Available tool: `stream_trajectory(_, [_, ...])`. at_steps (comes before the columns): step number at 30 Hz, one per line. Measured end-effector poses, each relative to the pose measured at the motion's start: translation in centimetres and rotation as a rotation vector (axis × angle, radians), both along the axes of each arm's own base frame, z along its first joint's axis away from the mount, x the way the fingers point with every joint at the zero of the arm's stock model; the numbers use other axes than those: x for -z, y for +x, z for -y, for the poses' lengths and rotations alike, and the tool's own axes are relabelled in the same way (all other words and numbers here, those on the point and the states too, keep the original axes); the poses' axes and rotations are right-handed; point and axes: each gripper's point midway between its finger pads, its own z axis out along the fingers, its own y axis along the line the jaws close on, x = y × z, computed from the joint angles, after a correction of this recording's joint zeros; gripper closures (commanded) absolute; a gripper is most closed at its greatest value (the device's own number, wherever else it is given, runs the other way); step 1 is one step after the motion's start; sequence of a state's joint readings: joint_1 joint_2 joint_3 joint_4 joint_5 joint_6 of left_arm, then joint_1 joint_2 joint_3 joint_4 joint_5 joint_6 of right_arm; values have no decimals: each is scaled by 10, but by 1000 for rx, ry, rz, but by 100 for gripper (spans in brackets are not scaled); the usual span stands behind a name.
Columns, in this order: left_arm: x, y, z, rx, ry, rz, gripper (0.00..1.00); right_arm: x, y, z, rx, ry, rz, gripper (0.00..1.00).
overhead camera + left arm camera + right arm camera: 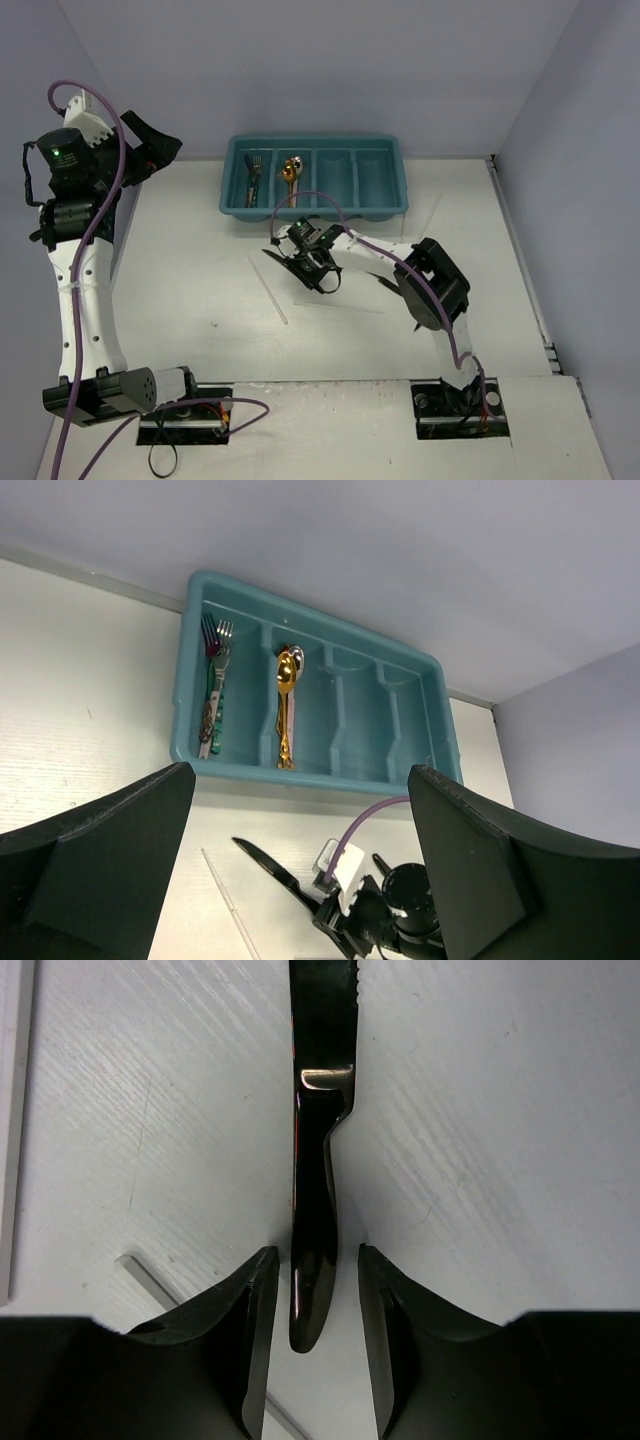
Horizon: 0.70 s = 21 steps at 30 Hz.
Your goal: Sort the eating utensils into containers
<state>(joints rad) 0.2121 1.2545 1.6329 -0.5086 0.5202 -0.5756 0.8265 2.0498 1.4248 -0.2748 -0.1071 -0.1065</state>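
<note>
Down low at mid-table, the right gripper (316, 1260) has its fingers narrowly parted either side of the handle of the black metal knife (318, 1160), not clamped. A thin pale stick (270, 292) lies just beside it, near the middle of the white table (190, 270). The left gripper (300, 778) hangs high by the far-left corner, spread wide. Along the far edge sits the teal plastic cutlery tray (315, 141), with a silver fork and a dark purple fork in the leftmost compartment and a gold spoon (286, 680) in the second. The knife is well apart from the right edge.
</note>
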Motion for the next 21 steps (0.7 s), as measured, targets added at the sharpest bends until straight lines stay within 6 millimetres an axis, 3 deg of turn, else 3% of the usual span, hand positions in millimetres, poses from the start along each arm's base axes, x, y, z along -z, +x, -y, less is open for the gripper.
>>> stream_trajectory(21, [6, -3, -17, -22, -16, -18, 13, 2, 12, -25, -191, -146, -61, 69])
